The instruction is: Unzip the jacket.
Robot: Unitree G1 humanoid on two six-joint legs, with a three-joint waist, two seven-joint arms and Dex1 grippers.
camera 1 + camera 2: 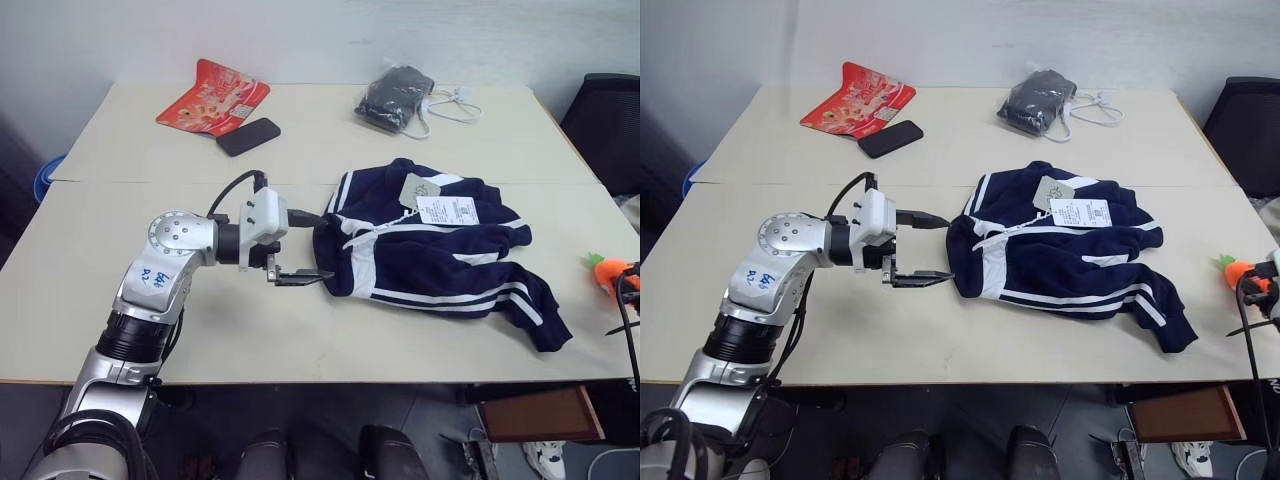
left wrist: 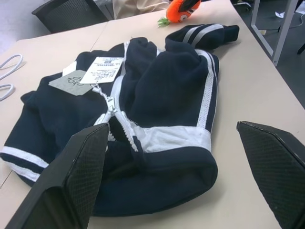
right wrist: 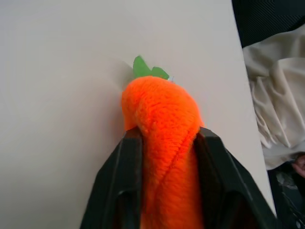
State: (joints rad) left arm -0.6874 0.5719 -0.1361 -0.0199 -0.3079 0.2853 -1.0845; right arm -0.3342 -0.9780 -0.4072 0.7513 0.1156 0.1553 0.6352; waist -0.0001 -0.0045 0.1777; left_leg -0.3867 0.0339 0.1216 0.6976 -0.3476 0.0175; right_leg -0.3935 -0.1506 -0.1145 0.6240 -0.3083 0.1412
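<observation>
Navy-blue fabric track jacket with white stripes (image 1: 430,255) looked soft, floppy; grab white zipper pull (image 2: 111,106). Left hand (image 1: 307,247) wide open, empty; right hand (image 3: 164,143) clamped fuzzy orange carrot toy (image 3: 162,114).

We see the navy jacket (image 1: 430,250) lying crumpled right of centre in the head view, white stripes along its sleeves, paper tags (image 1: 445,209) on top, its white zipper (image 2: 114,112) partly open.
</observation>
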